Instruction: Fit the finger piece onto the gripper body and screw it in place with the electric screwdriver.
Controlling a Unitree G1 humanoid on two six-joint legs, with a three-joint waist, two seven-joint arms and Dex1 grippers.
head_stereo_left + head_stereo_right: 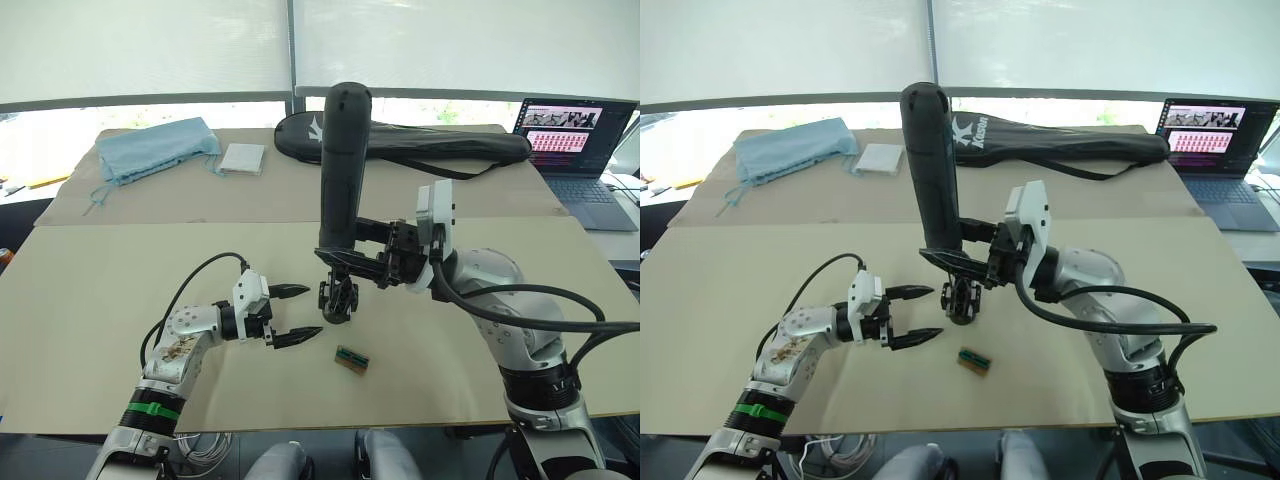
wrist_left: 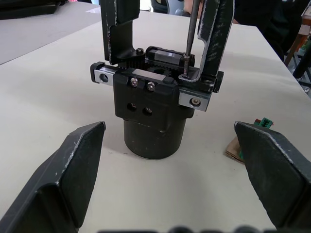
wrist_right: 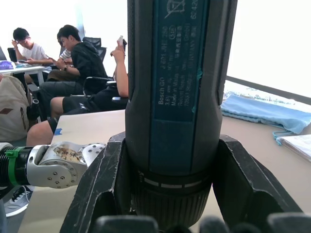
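Near the front edge of the worktop [image 1: 90, 300], just right of its middle, lies a small green connector block [image 1: 350, 360] on a brown scrap. Left of it the left gripper [image 1: 297, 314] hovers low with its 2 black fingers spread apart and nothing between them, tips pointing at the gripper body [image 1: 338, 300].

The gripper body stands upright on its round base at about the middle of the worktop, just beyond the connector block. In the left wrist view 2 black pieces rise from its top rail; the one under the bit is the finger piece [image 2: 216, 34]. 2 screw heads show on the front face.

The right gripper [image 1: 352, 250] is clamped on the electric screwdriver [image 1: 342, 160], holding it near upright above the body, rounded end up. Its thin metal bit [image 2: 191, 34] comes down onto the foot of the finger piece.

Farther back, on the rear board: a light blue cloth [image 1: 155, 148] at the left, a small white pad [image 1: 243, 158] beside it, a long black bag [image 1: 450, 145] behind the screwdriver. A laptop [image 1: 578, 150] stands open at the far right corner.
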